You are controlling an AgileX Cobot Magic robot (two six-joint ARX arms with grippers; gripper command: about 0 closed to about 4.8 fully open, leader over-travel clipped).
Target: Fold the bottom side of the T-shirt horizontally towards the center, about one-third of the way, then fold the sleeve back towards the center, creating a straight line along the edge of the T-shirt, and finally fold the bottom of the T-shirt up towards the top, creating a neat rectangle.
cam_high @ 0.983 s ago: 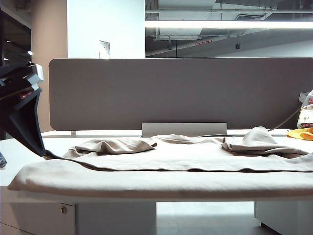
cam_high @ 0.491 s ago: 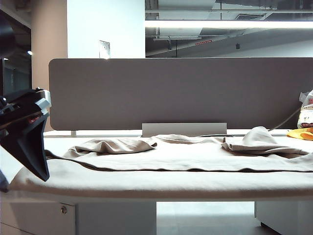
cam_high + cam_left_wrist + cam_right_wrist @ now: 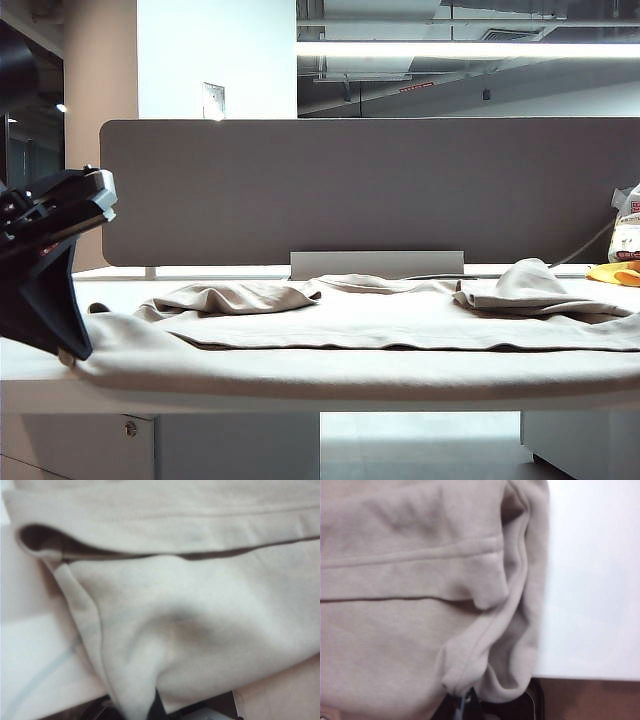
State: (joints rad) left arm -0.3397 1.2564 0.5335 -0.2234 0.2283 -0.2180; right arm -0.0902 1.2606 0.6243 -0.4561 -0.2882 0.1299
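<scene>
White and smooth, the table point(image 3: 30, 365) runs the width of the exterior view, backed by a flat grey divider panel point(image 3: 370, 190) with a paler grey bracket point(image 3: 377, 264) at its foot; beyond it are a white wall and a long ceiling light.

The T-shirt point(image 3: 380, 345), soft plain beige fabric, lies spread across nearly the whole table. Its near side droops over the near table edge in a thick rounded roll, and a folded layer rests on top, its edge showing as a thin dark shadow line from left to right. Farther back the cloth bunches into two low rumpled mounds, one on the left, one on the right. At the far right edge a yellow-and-white bag point(image 3: 626, 245) sits on the table, apart from the shirt.

The left gripper point(image 3: 68, 352), black and wedge-shaped, comes down at the near left corner of the T-shirt, its tip at the cloth. In the left wrist view its jaws are together, clamped on the T-shirt point(image 3: 200, 630), which puckers into a soft fold where it is pinched and nearly hides the left gripper point(image 3: 156, 707).

The right gripper point(image 3: 470, 700) is out of the exterior view. Its wrist view shows it at the T-shirt point(image 3: 410, 630) beside bare white table point(image 3: 595, 580), jaws together on the bunched, stitched edge, which curls in thick layers around the tip.
</scene>
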